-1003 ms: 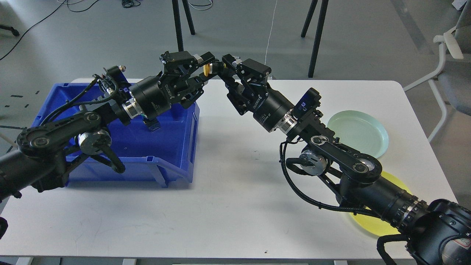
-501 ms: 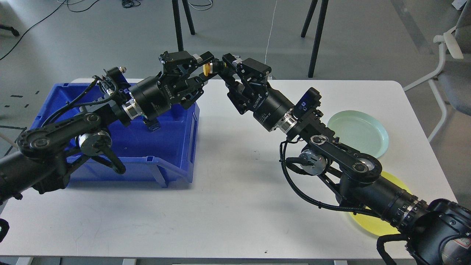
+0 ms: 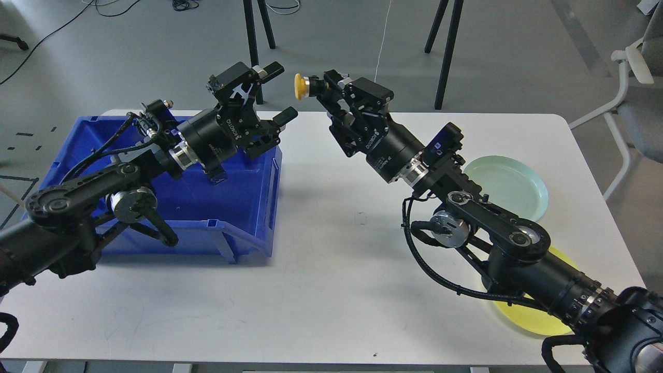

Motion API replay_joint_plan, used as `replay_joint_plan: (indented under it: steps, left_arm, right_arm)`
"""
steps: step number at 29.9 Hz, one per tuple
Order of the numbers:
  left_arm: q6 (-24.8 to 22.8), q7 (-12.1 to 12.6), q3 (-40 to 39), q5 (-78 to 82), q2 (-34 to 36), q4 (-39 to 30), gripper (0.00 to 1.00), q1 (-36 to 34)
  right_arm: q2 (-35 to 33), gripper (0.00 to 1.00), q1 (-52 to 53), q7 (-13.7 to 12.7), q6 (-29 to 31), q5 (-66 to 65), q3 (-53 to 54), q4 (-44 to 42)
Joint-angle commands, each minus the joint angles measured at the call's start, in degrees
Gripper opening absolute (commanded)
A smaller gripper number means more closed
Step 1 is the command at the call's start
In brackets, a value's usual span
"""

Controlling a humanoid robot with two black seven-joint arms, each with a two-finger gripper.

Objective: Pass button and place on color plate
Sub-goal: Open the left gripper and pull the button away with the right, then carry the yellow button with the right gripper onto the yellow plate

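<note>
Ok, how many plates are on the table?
2, both on the table's right side: a pale green plate farther back, and a yellow plate nearer, partly hidden under the right arm. More could be hidden.

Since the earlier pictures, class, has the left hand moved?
Yes. The left hand has opened and drawn back left toward the blue bin, leaving the yellow button with the right hand.

A white desk (image 3: 331, 290) stands on a grey floor (image 3: 497, 46). Beyond the desk, black stand legs (image 3: 444, 52) rise from the floor, with loose cables (image 3: 181, 5) farther back. Right of the desk sits a pale chair (image 3: 634, 93). Lighting is even.
</note>
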Motion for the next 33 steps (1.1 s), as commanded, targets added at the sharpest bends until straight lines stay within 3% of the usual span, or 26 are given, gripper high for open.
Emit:
replay_joint_plan:
  steps: [1,9,17,33]
  left_arm:
    - [0.0,0.0,0.0,-0.1,-0.2,0.6,0.99,0.0]
    - [0.0,0.0,-0.3,-0.1,-0.8,0.9,0.99,0.0]
    - [0.0,0.0,-0.3,-0.1,-0.8,0.9,0.99,0.0]
    - [0.0,0.0,-0.3,-0.1,-0.8,0.9,0.99,0.0]
  right_arm:
    - [-9.7,0.05,-6.8,0.0,-0.4,0.0,4.3,8.0]
    - [-28.6,0.03,-32.5,0.0,-2.3,0.0,20.1,27.3]
    - [-35.9,0.02,-57.0,0.0,-2.8,-0.2,25.9,30.3]
    - [-38.9,0.02,-65.2,0.0,-0.4,0.9,24.7,28.7]
